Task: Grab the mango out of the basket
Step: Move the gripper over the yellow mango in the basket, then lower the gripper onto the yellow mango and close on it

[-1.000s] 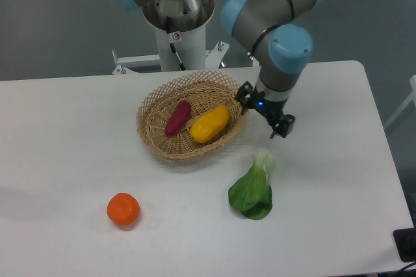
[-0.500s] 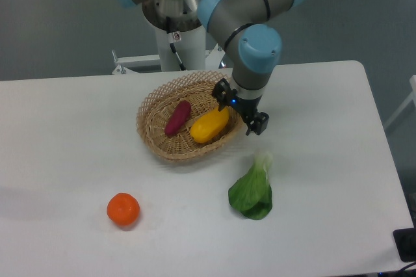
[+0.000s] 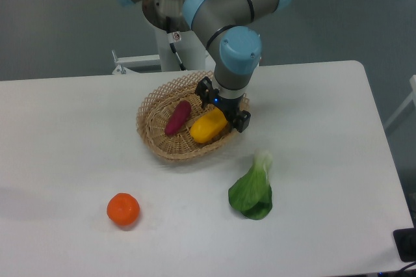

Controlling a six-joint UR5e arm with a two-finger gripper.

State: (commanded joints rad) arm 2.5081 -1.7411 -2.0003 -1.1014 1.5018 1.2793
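The gripper (image 3: 223, 109) is seen poised over the right part of the basket (image 3: 156, 142), with its fingers spread apart and nothing held between them. One dark finger (image 3: 205, 90) is seen toward the far rim of the basket, and the other sits at the near right rim. The mango (image 3: 207, 127) lies just below and slightly left of the gripper, inside the basket, its right end hidden in part by the gripper's body; whether it is touched by the fingers cannot be told. Farther left of the gripper, also within the basket, a dark red-purple vegetable (image 3: 177, 118) is laid alongside the mango, the two close together at their near ends. In front of the gripper and a little to its right, outside the basket, a leafy green vegetable (image 3: 253, 191) is laid on the white table (image 3: 325, 160), with its pale stalk end pointed toward the gripper. Well away to the front left of the gripper, a round orange fruit (image 3: 123, 210) is set on the table.
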